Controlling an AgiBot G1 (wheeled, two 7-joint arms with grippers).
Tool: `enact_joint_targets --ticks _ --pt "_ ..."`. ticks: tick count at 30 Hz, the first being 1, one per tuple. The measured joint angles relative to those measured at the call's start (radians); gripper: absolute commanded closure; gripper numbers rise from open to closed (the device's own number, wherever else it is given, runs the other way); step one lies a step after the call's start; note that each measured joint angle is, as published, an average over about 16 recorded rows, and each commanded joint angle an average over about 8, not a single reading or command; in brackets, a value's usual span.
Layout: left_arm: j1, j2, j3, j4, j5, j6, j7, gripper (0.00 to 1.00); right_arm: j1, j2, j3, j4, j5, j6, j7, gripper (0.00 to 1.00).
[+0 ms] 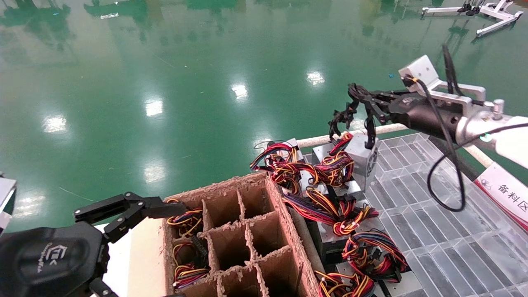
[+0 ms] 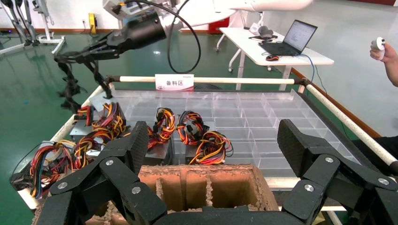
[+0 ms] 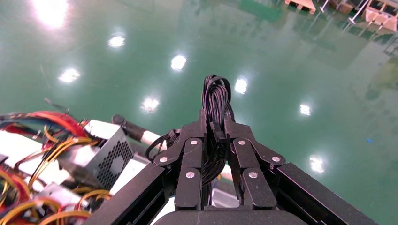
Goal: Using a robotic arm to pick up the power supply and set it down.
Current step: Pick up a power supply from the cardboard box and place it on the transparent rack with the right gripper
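So the worktop point(image 1: 437, 231) is a clear gridded tray surface with grey boxes point(image 1: 330, 243) trailing red-yellow-black wire bundles point(image 1: 336, 212) on it, a brown cardboard divider crate point(image 1: 237, 243) alongside, green floor point(image 1: 185, 82) beyond.
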Motion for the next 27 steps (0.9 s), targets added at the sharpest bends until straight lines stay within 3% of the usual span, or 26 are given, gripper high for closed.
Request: enact_joint_targets --ticks 16,27 --pt "0.0 0.0 0.0 0.0 0.0 0.0 0.0 0.0 -0.026 0.127 0.001 -0.007 0.002 -0.152 0.008 1.0" --pt "0.0 0.0 0.0 0.0 0.0 0.0 0.0 0.0 -0.02 0.176 -0.008 -0.002 -0.011 -0.189 0.013 1.0"
